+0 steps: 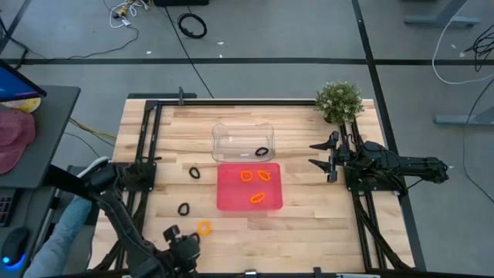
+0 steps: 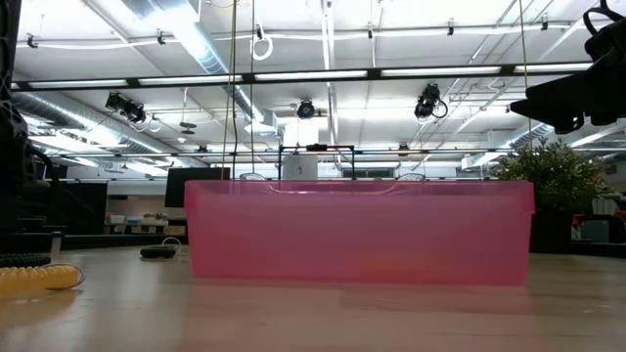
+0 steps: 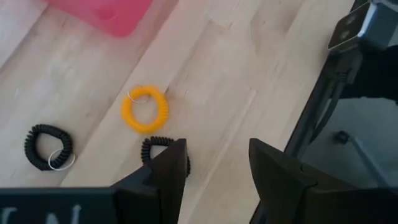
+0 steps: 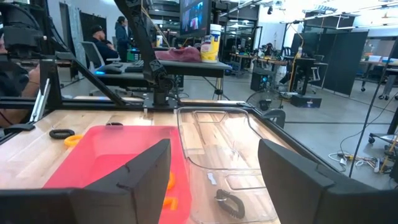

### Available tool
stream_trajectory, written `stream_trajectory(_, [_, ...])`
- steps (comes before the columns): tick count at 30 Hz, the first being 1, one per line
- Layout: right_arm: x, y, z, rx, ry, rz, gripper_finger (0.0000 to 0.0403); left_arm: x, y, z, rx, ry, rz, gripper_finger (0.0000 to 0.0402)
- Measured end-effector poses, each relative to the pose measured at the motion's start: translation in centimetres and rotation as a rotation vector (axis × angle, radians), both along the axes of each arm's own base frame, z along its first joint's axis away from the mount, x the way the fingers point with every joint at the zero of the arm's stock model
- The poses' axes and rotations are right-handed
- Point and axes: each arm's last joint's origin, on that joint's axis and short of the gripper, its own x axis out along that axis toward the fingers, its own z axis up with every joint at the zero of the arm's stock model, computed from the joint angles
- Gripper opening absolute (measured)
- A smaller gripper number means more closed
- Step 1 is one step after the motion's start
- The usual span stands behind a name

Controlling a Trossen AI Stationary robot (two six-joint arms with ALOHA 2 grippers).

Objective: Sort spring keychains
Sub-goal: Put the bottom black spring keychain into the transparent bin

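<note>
A red tray (image 1: 248, 199) holds three orange keychains (image 1: 255, 175). A fourth orange keychain (image 1: 204, 227) (image 3: 145, 109) lies flat on the wood near the table's near edge. One black keychain (image 1: 262, 152) (image 4: 229, 202) lies in the clear tub (image 1: 231, 137). Two black keychains (image 1: 194, 172) (image 1: 184, 208) lie left of the tray. A third black keychain (image 3: 155, 147) lies below the tip of one finger of my left gripper (image 3: 217, 162) (image 1: 182, 241), which is open and raised by the near edge. My right gripper (image 4: 214, 162) (image 1: 328, 158) is open, raised right of the tub.
A potted plant (image 1: 340, 100) stands at the far right corner. Black frame rails (image 1: 147, 139) run along the table's left and right sides. In the low view the red tray's wall (image 2: 357, 230) fills the middle. Bare wood lies in front of the tray.
</note>
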Motion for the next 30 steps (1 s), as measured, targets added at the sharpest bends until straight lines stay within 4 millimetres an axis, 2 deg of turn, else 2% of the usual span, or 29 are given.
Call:
stream_trajectory(5, [0.0, 0.0, 0.0, 0.000, 0.000, 0.000, 0.0247, -0.3, -0.1, -1.2, 0.019, 0.018, 0.017, 0.0177])
stream_trajectory(12, [0.0, 0.0, 0.0, 0.000, 0.000, 0.000, 0.0247, -1.1, 0.9, -4.3, 0.003, 0.133, 0.107, 0.0177])
stream_trajectory(17, [0.0, 0.0, 0.0, 0.000, 0.000, 0.000, 0.0247, -1.6, 2.2, -7.9, 0.015, 0.149, 0.131, 0.0177])
stream_trajectory(22, [0.0, 0.0, 0.0, 0.000, 0.000, -0.001, 0.0247, -1.7, 4.2, -12.2, -0.122, 0.194, 0.164, 0.0177])
stream_trajectory(26, [0.0, 0.0, 0.0, 0.000, 0.001, 0.000, 0.0247, -1.9, 4.9, -12.9, -0.152, 0.167, 0.218, 0.0177])
stream_trajectory(30, [0.0, 0.0, 0.0, 0.000, -0.001, 0.000, 0.0247, -1.8, 4.0, -12.3, -0.108, 0.173, 0.209, 0.0177])
